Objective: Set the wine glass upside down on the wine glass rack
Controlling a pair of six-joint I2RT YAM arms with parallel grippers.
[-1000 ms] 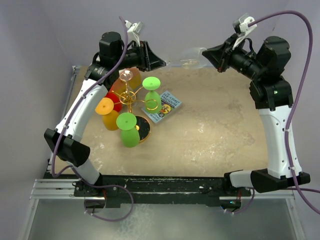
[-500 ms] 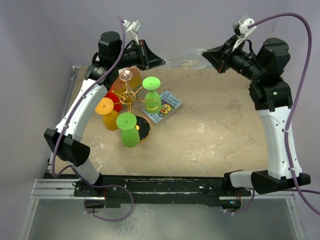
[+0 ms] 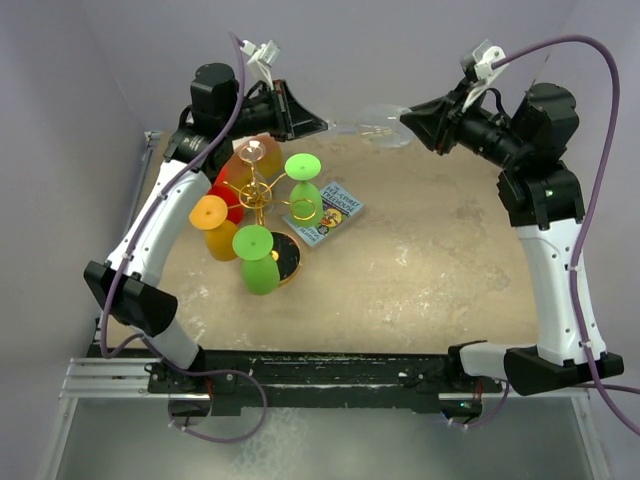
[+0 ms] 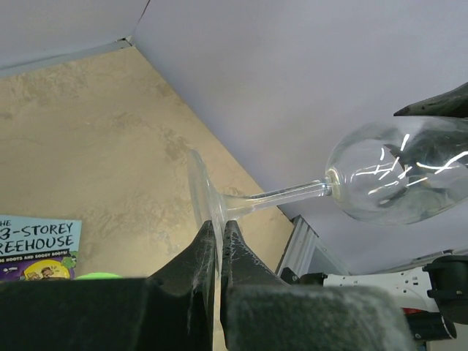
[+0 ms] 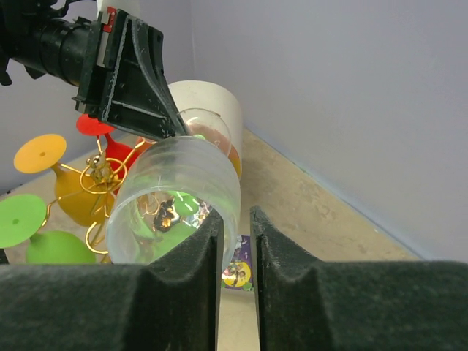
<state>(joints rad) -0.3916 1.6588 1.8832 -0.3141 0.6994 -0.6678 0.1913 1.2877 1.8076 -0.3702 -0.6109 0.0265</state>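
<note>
The wine glass (image 3: pixel 365 126) is clear and lies on its side in the air above the far edge of the bench (image 3: pixel 430 260). It spans the space between the two arms, with its foot to the left and its bowl to the right.

The left gripper (image 3: pixel 322 126) has its fingers (image 4: pixel 197 256) clenched on the thin disc of the glass's foot, gripping it edge-on. In the left wrist view the stem runs away from them to the bowl.

The right gripper (image 3: pixel 405 120) is at the mouth of the bowl. In the right wrist view its fingers (image 5: pixel 183 292) stand a little apart with the bowl's rim wall between them. A sliver of clearance shows beside the glass, so this grip looks released.

The wine glass rack (image 3: pixel 258 192) stands on the left part of the bench, near and to the left of the raised glass and well below it. Its round black base (image 3: pixel 287 262) is toward the near side. Coloured glasses hang upside down on its arms: two green ones (image 3: pixel 255 258), an orange one (image 3: pixel 212 225) and a red one (image 3: pixel 228 200). The clear glass touches none of them.

A small picture book (image 3: pixel 325 210) lies flat on the bench just right of the rack.
</note>
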